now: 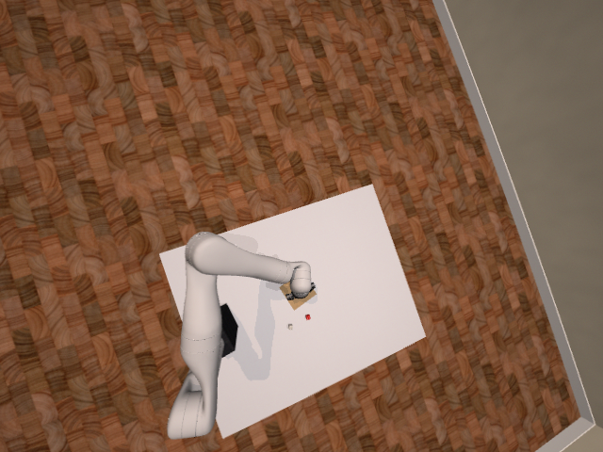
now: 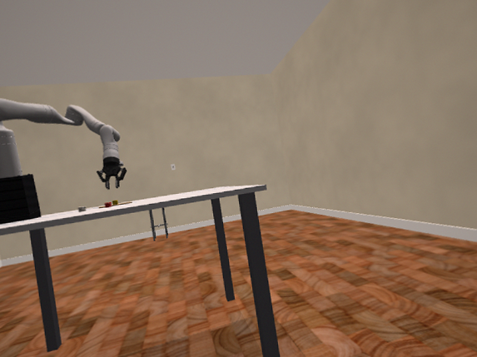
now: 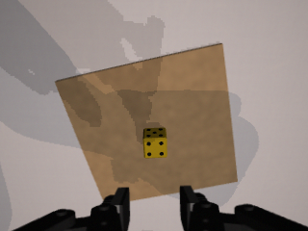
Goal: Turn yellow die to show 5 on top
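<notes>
The yellow die (image 2: pixel 115 202) (image 3: pixel 155 144) lies flat on the tan mat (image 1: pixel 294 305) (image 2: pixel 125 202) (image 3: pixel 202 72), inside its edges. In the wrist view its bright upper face shows 4, and the darker side face towards the image top shows 5. In the top view the arm hides it. My gripper (image 2: pixel 112 187) (image 3: pixel 154 201) is partly open and empty, above the mat and clear of the die. The red die (image 1: pixel 307 316) (image 2: pixel 108 204) and the whitish die (image 1: pixel 290 326) (image 2: pixel 82 209) lie off the mat; their pips are too small to read.
The white table (image 1: pixel 350 234) (image 2: pixel 214 191) extends around the mat. The black base block (image 1: pixel 228 330) (image 2: pixel 9 199) stands near the arm's side of the table. Shadows of the arm fall across the mat and table.
</notes>
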Robot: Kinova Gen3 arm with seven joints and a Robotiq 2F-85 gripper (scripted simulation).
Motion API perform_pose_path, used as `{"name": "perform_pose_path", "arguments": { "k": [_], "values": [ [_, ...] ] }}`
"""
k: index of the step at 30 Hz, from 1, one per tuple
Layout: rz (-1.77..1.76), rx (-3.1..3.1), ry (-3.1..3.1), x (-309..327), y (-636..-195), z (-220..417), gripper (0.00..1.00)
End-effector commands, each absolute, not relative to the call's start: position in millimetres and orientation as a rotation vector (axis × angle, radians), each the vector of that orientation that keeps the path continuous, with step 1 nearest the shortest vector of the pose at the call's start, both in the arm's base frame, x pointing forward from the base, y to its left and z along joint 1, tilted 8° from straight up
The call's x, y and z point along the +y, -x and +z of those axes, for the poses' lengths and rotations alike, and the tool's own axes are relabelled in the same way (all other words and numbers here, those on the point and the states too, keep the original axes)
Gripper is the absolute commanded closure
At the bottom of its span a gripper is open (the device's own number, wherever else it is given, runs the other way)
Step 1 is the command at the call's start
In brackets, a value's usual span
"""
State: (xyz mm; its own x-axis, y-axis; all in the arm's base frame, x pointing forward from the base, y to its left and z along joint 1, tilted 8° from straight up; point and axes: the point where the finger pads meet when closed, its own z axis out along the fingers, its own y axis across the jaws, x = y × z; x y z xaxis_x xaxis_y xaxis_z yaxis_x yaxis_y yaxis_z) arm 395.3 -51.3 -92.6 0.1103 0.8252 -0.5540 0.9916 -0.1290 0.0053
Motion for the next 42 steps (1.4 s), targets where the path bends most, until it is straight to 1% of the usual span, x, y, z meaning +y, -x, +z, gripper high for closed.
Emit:
{"name": "perform_pose_path", "arguments": {
  "k": [1, 22, 42],
  "values": [
    [-0.631, 1.77, -1.981, -48.8, -396.1, -94.6, 0.65],
    [-0.678, 1.733, -1.939, -48.0, -397.0, -94.2, 0.65],
    [-0.857, 1.599, -1.792, -45.3, -397.2, -97.4, 0.65]
  ]
}}
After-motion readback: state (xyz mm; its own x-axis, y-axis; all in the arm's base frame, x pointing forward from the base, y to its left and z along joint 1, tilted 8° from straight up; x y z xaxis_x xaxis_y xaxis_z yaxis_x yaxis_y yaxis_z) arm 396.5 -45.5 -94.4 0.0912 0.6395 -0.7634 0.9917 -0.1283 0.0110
